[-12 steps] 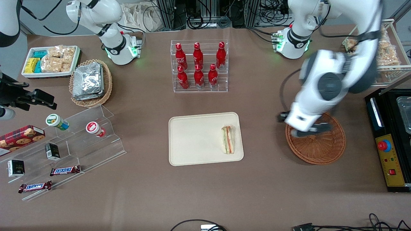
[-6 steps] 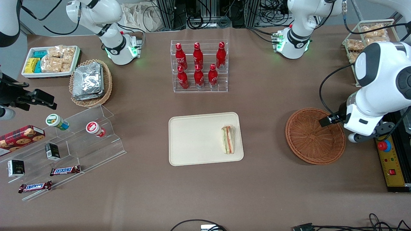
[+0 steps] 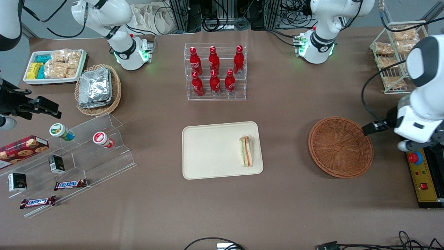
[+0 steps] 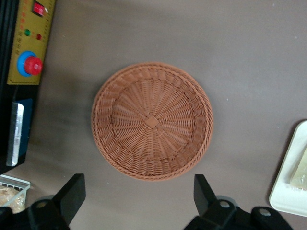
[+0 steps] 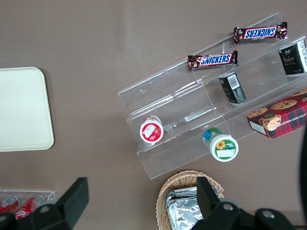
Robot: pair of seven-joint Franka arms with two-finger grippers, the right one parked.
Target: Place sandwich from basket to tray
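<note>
The sandwich (image 3: 246, 151) lies on the tray (image 3: 208, 152), close to the tray's rim at about 3 o'clock in the front view, on the side toward the basket (image 3: 340, 147). It rests on its side, so the green and orange-red filling layers show as stripes. In the left wrist view only a pale corner of the sandwich (image 4: 300, 171) and a corner of the tray (image 4: 288, 189) are visible. The basket (image 4: 152, 121) has nothing inside it; its woven bottom is fully visible. The tray and the basket stand apart on the brown table (image 3: 288, 114). The gripper (image 4: 139, 196) hangs above the table just beside the basket's rim, toward the working arm's end of the table. Its two black fingers (image 4: 72, 194) are spread wide and hold nothing.
</note>
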